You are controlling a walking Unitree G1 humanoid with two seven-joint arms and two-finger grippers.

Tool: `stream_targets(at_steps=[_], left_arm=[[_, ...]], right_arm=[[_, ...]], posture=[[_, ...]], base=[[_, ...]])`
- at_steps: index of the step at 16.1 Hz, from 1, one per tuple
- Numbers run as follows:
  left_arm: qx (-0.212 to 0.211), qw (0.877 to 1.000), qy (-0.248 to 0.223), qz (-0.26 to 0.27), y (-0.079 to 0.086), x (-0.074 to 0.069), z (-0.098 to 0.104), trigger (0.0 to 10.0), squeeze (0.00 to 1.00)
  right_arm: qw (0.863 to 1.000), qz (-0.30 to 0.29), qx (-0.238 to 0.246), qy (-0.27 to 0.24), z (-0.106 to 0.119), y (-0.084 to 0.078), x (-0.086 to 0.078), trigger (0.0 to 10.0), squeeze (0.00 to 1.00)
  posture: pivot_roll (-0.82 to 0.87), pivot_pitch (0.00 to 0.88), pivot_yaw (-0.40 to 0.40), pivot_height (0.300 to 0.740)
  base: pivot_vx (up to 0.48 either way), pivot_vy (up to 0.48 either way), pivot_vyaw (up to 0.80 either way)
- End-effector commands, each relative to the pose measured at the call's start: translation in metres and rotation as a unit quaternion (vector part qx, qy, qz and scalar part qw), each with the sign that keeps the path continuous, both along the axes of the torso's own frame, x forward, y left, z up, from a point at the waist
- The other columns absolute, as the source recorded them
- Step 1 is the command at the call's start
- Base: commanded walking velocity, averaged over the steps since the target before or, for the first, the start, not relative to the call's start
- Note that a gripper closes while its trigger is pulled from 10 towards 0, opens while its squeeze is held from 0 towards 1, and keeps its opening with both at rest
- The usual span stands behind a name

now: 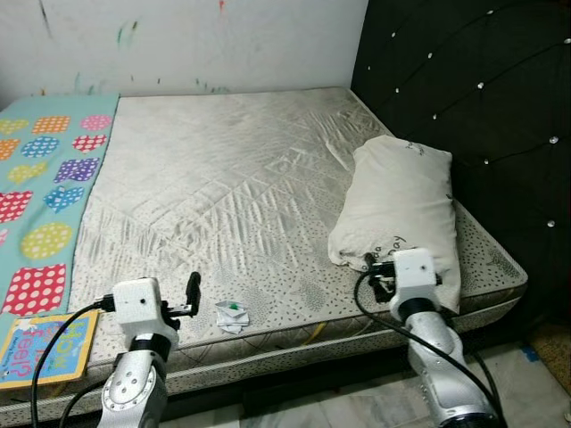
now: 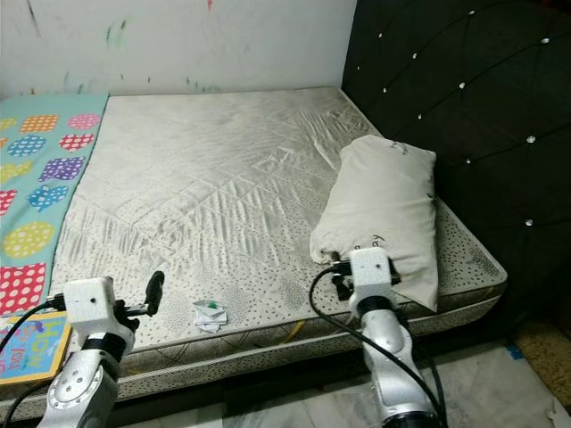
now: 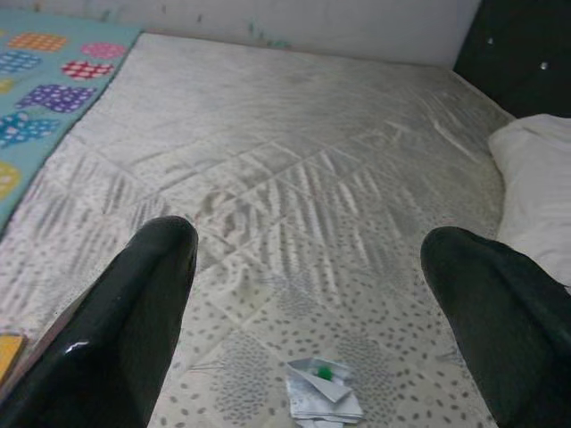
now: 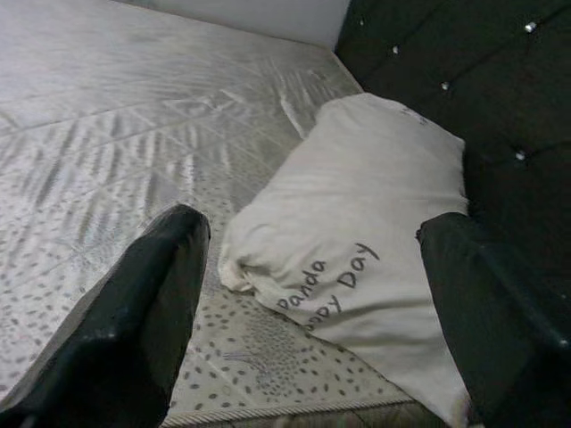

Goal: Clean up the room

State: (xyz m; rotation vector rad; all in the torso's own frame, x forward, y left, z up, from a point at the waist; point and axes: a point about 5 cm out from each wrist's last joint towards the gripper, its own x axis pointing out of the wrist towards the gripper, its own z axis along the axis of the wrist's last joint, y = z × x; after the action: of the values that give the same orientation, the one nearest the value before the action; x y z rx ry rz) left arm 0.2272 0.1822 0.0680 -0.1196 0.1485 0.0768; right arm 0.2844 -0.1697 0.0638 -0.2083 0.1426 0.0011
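Note:
A small crumpled white wrapper with a green spot point(image 1: 232, 315) lies on the bare mattress point(image 1: 241, 178) near its front edge. My left gripper point(image 3: 312, 239) hovers just in front of that edge, open, with the wrapper point(image 3: 323, 388) low between its black fingers point(image 3: 143, 294). A cream pillow point(image 1: 401, 209) printed "Panda Happy Day" rests at the mattress's right side by the headboard. My right gripper point(image 4: 314, 223) is open at the front right corner, facing the pillow point(image 4: 357, 259) without touching it.
A teal blanket with colourful dotted shapes point(image 1: 45, 169) covers the left strip of the bed. A children's book point(image 1: 46, 346) lies at its front left corner. The black tufted headboard point(image 1: 482, 98) stands on the right, and tiled floor point(image 1: 357, 406) runs below.

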Motion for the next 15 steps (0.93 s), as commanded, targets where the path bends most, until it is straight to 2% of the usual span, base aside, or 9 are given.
stream_targets(at_steps=[1, 15], left_arm=[[0.003, 1.0, 0.003, 0.005, 0.0, -0.0001, 0.0001, 10.0, 0.0], [0.01, 1.0, -0.001, 0.007, 0.0005, 0.0053, 0.0019, 10.0, 0.0]], right_arm=[[1.0, -0.008, -0.004, 0.01, -0.003, -0.0045, -0.001, 10.0, 0.0], [1.0, 0.001, 0.002, 0.01, -0.0038, 0.0002, 0.0078, 10.0, 0.0]], posture=[[-0.03, 0.0, -0.045, 0.74], [-0.01, 0.0, -0.054, 0.74]], base=[[0.0, 0.0, 0.0], [0.0, 0.0, 0.0]])
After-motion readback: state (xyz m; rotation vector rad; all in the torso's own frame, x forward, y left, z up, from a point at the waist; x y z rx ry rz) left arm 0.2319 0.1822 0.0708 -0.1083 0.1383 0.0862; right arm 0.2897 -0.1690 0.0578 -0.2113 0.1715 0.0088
